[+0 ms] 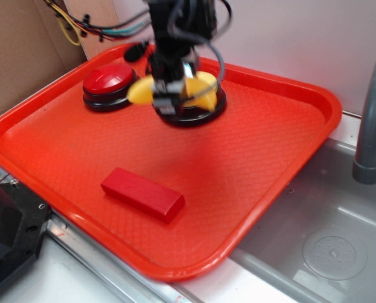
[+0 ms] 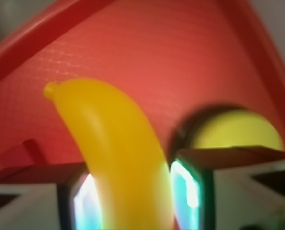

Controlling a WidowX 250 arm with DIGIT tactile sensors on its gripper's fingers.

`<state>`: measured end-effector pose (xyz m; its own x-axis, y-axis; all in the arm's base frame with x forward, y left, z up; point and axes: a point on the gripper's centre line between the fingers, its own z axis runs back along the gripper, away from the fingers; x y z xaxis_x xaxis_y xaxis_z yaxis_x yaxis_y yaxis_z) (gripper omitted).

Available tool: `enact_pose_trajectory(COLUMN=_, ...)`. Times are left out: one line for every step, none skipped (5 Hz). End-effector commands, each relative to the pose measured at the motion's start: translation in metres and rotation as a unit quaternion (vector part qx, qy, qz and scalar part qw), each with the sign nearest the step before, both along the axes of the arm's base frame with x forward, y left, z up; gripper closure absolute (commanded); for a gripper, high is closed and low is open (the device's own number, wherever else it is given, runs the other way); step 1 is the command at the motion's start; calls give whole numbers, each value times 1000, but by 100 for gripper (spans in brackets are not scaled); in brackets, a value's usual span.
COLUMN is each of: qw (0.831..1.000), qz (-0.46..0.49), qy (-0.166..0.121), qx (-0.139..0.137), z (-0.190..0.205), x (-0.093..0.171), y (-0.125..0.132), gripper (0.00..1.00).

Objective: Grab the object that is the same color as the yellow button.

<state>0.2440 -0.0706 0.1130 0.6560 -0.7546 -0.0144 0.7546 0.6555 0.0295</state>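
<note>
Beside a grey sink basin (image 1: 327,240) with a grey pipe (image 1: 372,120) rising at its far right, an orange-red textured tray (image 1: 257,145) is sitting on the table, with brown cardboard (image 1: 17,57) and a pale wall behind it. No brand, label or writing is showing legibly on anything in either view. Over the back of the tray the black tool (image 1: 167,88) is hanging down and clenching the yellow toy banana (image 1: 140,89), which is lying crosswise between the jaws and sticking out toward the left. In the wrist view the banana (image 2: 118,153) is filling the gap between the two pale finger pads (image 2: 185,191), its stubby tip pointing up and left. Directly beneath the tool the yellow button (image 1: 203,91) on its black round base is resting on the tray, partly hidden by the arm; the wrist view is showing its dome (image 2: 235,129) just to the right of the banana. A red button (image 1: 107,81) on a black base is sitting just beside it to the left. A red rectangular block (image 1: 143,193) is lying flat near the front of the tray, well apart from both buttons.
</note>
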Motion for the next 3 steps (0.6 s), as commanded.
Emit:
enact_pose_trajectory(qw=967, qz=249, qy=-20, qx=-51, z=80, x=-14, y=47, gripper=100)
enact_pose_trajectory(qw=928, qz=367, qy=-38, qx=-57, z=94, x=-28, y=66, gripper=100)
enact_pose_trajectory(qw=885, qz=460, qy=-34, qx=-62, z=94, x=-41, y=76, gripper=100)
